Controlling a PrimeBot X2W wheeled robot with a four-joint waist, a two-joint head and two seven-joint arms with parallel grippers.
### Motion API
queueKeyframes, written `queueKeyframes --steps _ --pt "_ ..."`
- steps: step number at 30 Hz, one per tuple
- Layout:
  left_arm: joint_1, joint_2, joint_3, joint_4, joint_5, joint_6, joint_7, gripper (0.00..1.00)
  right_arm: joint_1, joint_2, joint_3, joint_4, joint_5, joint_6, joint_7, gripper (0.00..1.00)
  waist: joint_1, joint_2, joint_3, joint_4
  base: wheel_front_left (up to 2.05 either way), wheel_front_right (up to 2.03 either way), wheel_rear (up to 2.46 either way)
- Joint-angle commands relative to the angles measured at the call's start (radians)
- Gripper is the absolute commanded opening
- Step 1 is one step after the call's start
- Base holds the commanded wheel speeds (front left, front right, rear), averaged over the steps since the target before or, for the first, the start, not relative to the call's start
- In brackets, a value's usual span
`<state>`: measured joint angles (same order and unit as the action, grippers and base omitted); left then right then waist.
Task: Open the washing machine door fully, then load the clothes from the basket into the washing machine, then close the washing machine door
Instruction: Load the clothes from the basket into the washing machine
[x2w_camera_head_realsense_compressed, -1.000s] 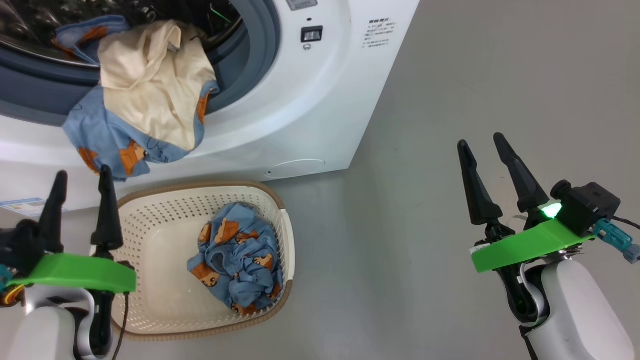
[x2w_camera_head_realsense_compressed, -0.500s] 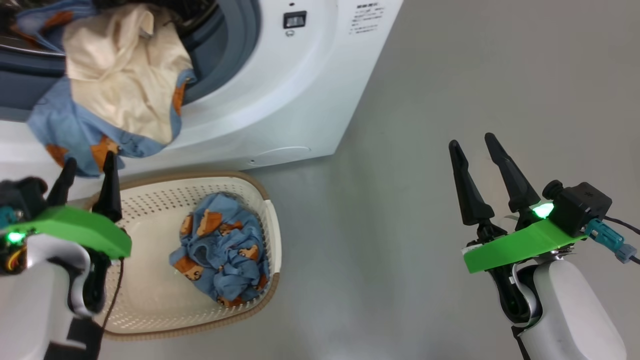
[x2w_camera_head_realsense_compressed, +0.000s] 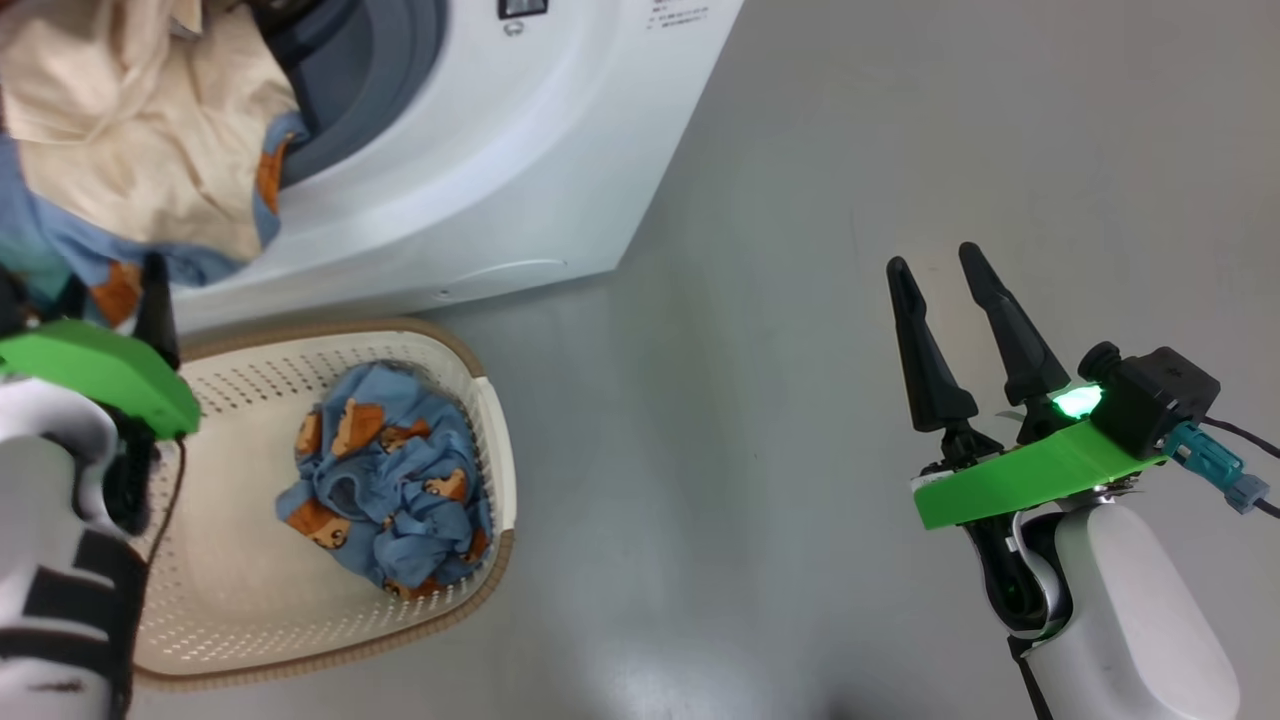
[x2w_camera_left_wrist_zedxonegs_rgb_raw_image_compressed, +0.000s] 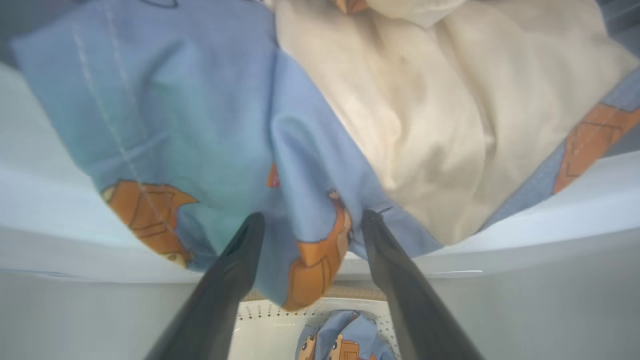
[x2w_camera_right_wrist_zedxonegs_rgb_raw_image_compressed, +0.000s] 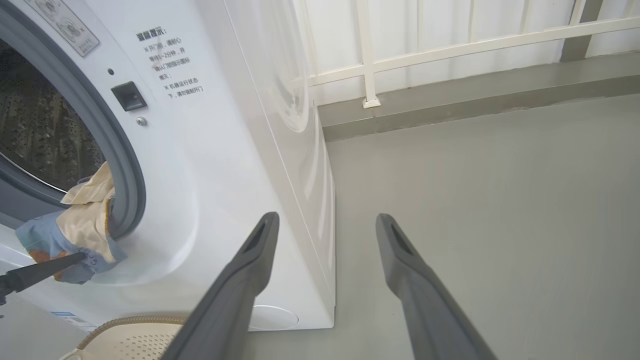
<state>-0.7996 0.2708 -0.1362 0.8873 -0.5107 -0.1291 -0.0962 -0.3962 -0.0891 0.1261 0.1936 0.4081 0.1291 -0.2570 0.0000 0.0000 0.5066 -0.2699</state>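
The white washing machine (x2w_camera_head_realsense_compressed: 470, 170) stands at the upper left; its door is out of view. One of the clothes, light blue with a cream lining (x2w_camera_head_realsense_compressed: 130, 150), hangs out of the drum mouth over the grey gasket (x2w_camera_right_wrist_zedxonegs_rgb_raw_image_compressed: 122, 165). My left gripper (x2w_camera_left_wrist_zedxonegs_rgb_raw_image_compressed: 311, 220) is open, its fingers (x2w_camera_head_realsense_compressed: 155, 300) on either side of the hanging blue hem (x2w_camera_left_wrist_zedxonegs_rgb_raw_image_compressed: 305, 250); I cannot tell if they touch it. A second blue garment (x2w_camera_head_realsense_compressed: 385, 480) lies bunched in the cream basket (x2w_camera_head_realsense_compressed: 230, 590) on the floor below. My right gripper (x2w_camera_head_realsense_compressed: 945, 290) is open and empty over bare floor, well to the right.
Grey floor (x2w_camera_head_realsense_compressed: 800, 200) stretches right of the washer. A white railing (x2w_camera_right_wrist_zedxonegs_rgb_raw_image_compressed: 450, 45) and a low ledge run behind it. The basket stands close to the washer's front.
The head camera has swung, sliding the scene left. My left gripper has come down to the hanging hem. The right gripper has kept its pose.
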Motion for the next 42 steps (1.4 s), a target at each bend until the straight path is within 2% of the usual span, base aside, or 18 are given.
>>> queueKeyframes --steps 1,4,5,6,7,16,23,28,35,42 --pt "-0.038 0.047 0.018 0.005 -0.006 -0.001 -0.009 1.0 -0.011 0.006 0.02 -0.027 0.008 0.002 -0.005 1.0 0.0 0.0 0.017 -0.013 0.0 0.0 0.0" --pt "-0.066 0.05 0.013 0.033 -0.012 -0.001 -0.022 0.95 -0.013 0.009 0.019 -0.028 0.007 0.002 -0.005 1.0 0.0 0.0 0.023 -0.016 0.0 0.0 0.0" --pt "-0.078 0.052 0.009 0.044 -0.014 -0.001 -0.032 0.44 -0.014 0.01 0.019 -0.029 0.007 0.002 -0.005 1.0 0.0 0.0 0.025 -0.017 0.0 0.0 0.0" --pt "-0.089 0.055 0.003 0.053 -0.015 -0.001 -0.044 0.06 -0.014 0.012 0.019 -0.029 0.006 0.002 -0.005 1.0 0.0 0.0 0.027 -0.018 0.0 0.0 0.0" --pt "-0.097 0.056 -0.004 0.061 -0.017 -0.001 -0.056 0.0 -0.015 0.013 0.019 -0.029 0.006 0.002 -0.005 1.0 0.0 0.0 0.028 -0.018 0.0 0.0 0.0" --pt "-0.083 0.045 -0.096 0.063 -0.065 -0.001 -0.108 0.0 -0.005 0.018 0.011 -0.023 -0.001 0.002 -0.005 1.0 0.0 0.0 0.012 0.0 0.0 0.0 0.0" --pt "-0.055 0.057 -0.167 -0.052 -0.091 -0.001 -0.139 0.0 0.0 0.014 0.009 -0.023 -0.004 0.002 -0.005 1.0 0.0 0.0 0.0 0.027 0.0 0.0 0.0" --pt "-0.053 0.064 -0.18 -0.183 -0.09 0.002 -0.144 0.0 0.005 0.009 0.008 -0.024 -0.003 0.002 -0.005 1.0 0.0 0.0 -0.005 0.035 0.0 0.0 0.0" --pt "-0.132 0.09 -0.167 -0.279 -0.097 0.051 -0.051 0.0 -0.003 0.011 0.024 -0.029 0.002 0.002 -0.005 1.0 0.0 0.0 0.026 0.009 0.0 0.0 0.0" --pt "-0.337 0.132 -0.171 -0.172 -0.069 0.074 0.034 0.0 -0.02 0.022 0.033 -0.04 0.005 0.002 -0.005 1.0 0.0 0.0 0.11 -0.061 0.0 0.0 0.0"
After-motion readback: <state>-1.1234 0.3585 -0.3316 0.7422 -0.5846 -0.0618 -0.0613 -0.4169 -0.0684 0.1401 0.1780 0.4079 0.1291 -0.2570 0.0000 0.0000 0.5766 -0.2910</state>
